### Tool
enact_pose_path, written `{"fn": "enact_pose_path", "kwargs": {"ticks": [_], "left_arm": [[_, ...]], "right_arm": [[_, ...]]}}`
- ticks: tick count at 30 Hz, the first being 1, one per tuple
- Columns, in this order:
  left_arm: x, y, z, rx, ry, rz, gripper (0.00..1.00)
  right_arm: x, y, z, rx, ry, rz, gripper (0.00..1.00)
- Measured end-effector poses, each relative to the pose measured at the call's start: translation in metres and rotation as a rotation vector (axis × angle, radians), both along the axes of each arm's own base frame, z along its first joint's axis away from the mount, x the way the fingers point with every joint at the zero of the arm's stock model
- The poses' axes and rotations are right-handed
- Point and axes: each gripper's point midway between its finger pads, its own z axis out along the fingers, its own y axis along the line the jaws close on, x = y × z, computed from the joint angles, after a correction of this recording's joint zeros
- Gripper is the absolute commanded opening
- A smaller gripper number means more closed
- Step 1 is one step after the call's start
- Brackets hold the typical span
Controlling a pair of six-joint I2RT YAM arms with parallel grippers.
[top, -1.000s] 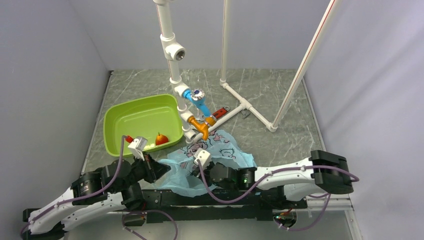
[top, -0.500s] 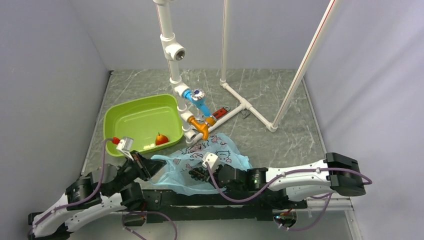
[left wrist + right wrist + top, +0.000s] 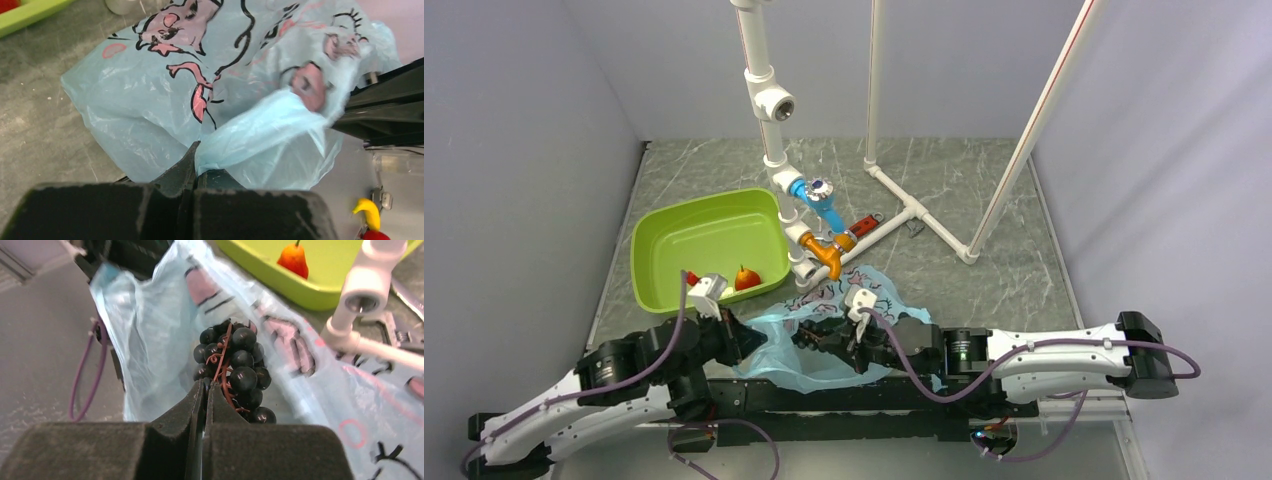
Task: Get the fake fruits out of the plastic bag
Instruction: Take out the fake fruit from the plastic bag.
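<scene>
The light-blue plastic bag (image 3: 839, 325) with pink-and-black prints lies crumpled at the table's near edge between the arms. My left gripper (image 3: 196, 150) is shut on a fold of the bag (image 3: 240, 125) at its left end; in the top view it (image 3: 749, 340) sits at the bag's left edge. My right gripper (image 3: 206, 385) is shut on the dark purple-black bunch of grapes (image 3: 235, 372), which hangs at its fingertips over the bag's open mouth (image 3: 150, 340). In the top view the grapes (image 3: 816, 340) show dark just left of the right gripper (image 3: 832, 342). The dark green oval fruit is hidden.
A lime-green tub (image 3: 664, 250) stands at the back left with a small red-orange fruit (image 3: 746, 279) in it; the fruit also shows in the right wrist view (image 3: 293, 257). A white PVC pipe frame (image 3: 914, 210) with blue and orange fittings stands behind the bag.
My right gripper has risen and holds the grapes. My left arm swung left, then back right, still holding the bag's edge.
</scene>
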Motion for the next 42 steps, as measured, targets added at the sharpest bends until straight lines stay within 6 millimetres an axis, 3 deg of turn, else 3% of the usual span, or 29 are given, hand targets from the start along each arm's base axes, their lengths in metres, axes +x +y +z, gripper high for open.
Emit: {"fn": "enact_pose_path", "kwargs": {"ticks": [4, 9, 21, 27, 32, 42], "left_arm": [[-0.001, -0.007, -0.009, 0.056, 0.026, -0.022, 0.0], [-0.002, -0.005, -0.023, 0.125, 0.064, -0.02, 0.0], [-0.003, 0.015, -0.017, 0.054, 0.056, 0.047, 0.0], [-0.003, 0.016, -0.019, 0.059, 0.065, 0.054, 0.0], [-0.004, 0.019, -0.026, 0.126, 0.094, 0.055, 0.0], [-0.008, 0.03, -0.026, 0.112, 0.104, 0.078, 0.0]], "right_arm": [[0.001, 0.008, 0.023, 0.068, -0.014, 0.001, 0.0], [0.001, 0.005, 0.037, 0.112, -0.017, 0.0, 0.0], [-0.015, -0.04, 0.057, 0.131, 0.05, 0.038, 0.0], [-0.024, -0.047, 0.074, 0.18, 0.091, 0.069, 0.0], [-0.022, -0.029, 0.093, 0.186, 0.084, 0.075, 0.0], [0.015, 0.053, 0.147, 0.149, -0.016, -0.065, 0.0]]}}
